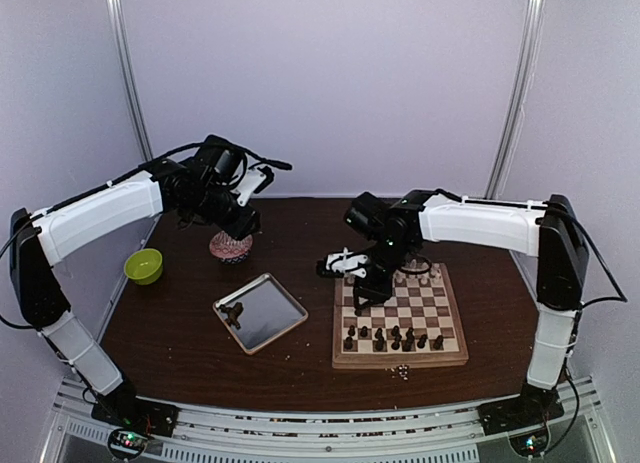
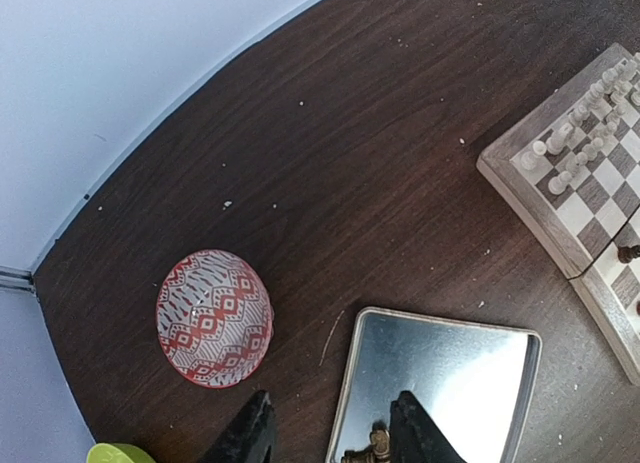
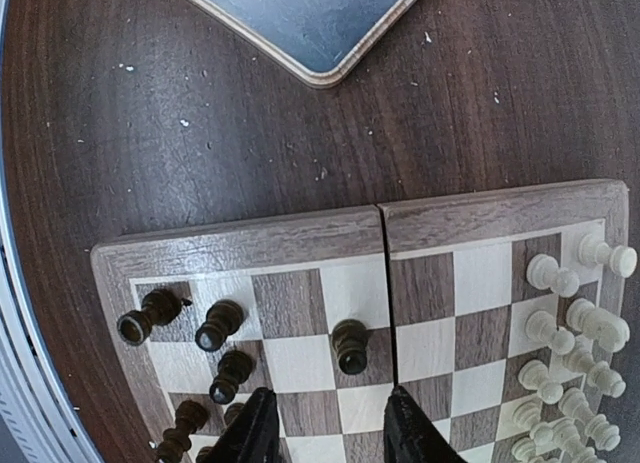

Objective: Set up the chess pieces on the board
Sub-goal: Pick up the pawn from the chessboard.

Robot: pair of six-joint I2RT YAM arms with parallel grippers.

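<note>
**Left arm.** The left end effector hung over the tabletop between the patterned bowl and the tray. Its fingers were apart, with nothing between them. One brown piece lay on the tray and appeared beside the right finger, at the lower edge of the wrist view. The finger was well above it and did not touch it. A green bowl sat near the left edge of the tabletop, well apart from the tray. Pale crumbs were scattered across the dark wood.

**Right arm.** The right end effector hung over the left part of the board. Its fingers were apart and empty, and bare squares showed in the gap.

**Board and pieces.** The board lay flat on the right half of the tabletop, just right of the tray and not touching it.
- The dark pieces stood on the rows nearest the arm bases, most of them toward the left corner. One stood alone just ahead of the right end effector's gap.
- The pale pieces stood crowded along the far rows.
</note>
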